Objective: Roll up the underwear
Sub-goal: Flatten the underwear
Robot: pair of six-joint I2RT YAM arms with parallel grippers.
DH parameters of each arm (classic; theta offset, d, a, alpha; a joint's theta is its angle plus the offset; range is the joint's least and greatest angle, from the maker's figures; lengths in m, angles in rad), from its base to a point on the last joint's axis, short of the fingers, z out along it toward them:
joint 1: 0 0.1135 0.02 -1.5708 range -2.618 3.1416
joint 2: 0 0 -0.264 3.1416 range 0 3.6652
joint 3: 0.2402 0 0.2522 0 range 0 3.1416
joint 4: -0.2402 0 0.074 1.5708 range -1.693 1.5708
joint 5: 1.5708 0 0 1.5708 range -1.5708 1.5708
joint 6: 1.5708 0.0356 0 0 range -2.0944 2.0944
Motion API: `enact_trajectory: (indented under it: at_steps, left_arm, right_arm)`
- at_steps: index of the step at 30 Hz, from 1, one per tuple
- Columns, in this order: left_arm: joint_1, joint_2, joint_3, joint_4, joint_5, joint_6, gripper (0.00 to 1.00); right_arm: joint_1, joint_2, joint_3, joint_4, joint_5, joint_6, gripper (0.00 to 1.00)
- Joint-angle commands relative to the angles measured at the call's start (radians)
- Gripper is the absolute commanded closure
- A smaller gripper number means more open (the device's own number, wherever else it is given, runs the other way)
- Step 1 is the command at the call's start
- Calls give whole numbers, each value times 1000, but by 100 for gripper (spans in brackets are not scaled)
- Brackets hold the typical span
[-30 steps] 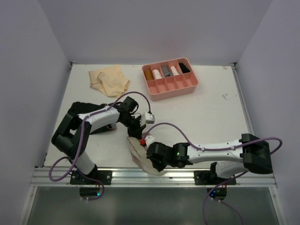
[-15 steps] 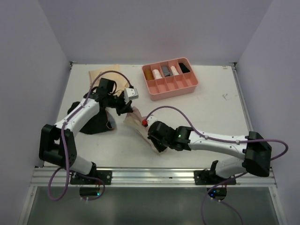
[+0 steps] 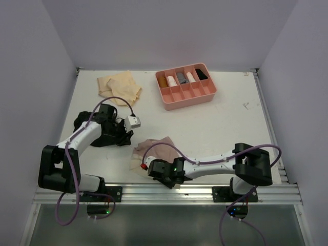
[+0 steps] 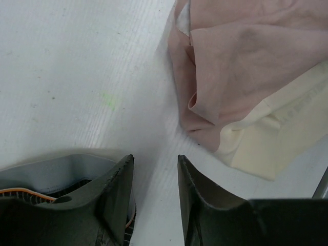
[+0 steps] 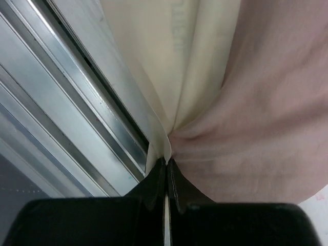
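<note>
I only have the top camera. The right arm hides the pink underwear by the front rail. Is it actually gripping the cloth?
Observer: Yes. The right wrist view shows the right jaws shut on the cream edge of the pink underwear, beside the metal rail.
Operator: And the left jaws, holding anything?
Observer: No. The left wrist view shows them open above the table, nothing between them.
Operator: Where's the cloth from there?
Observer: Just ahead of the left fingers, not touching them.
</note>
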Motion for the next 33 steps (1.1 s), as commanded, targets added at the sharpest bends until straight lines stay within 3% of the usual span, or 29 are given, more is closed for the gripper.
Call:
enact_trajectory:
  at_steps: [1,7,12,17,23,27,33]
  left_arm:
    - [25,-15,73,-59,109,62,55]
    - [15,-30,82,-194,230,163,53]
    - [-24,-71,-10,-186,169,190,57]
    - [-116,-101,-84,-18,85,4,62]
    - [-189,-21,-41,208,31,-218,56]
    - [-189,62,17,295,16,-273,53]
    - [-195,175,57,303,29,-278,53]
  right_arm:
    - [46,26,46,-4,25,-10,100]
    - [66,5,40,-6,60,32,92]
    - [66,-65,-9,25,74,52,93]
    - [64,-73,-31,26,109,37,99]
    - [52,-69,-31,9,179,1,100]
    - [9,-102,-44,28,210,-48,100]
    - [-95,-122,-40,49,186,-170,99]
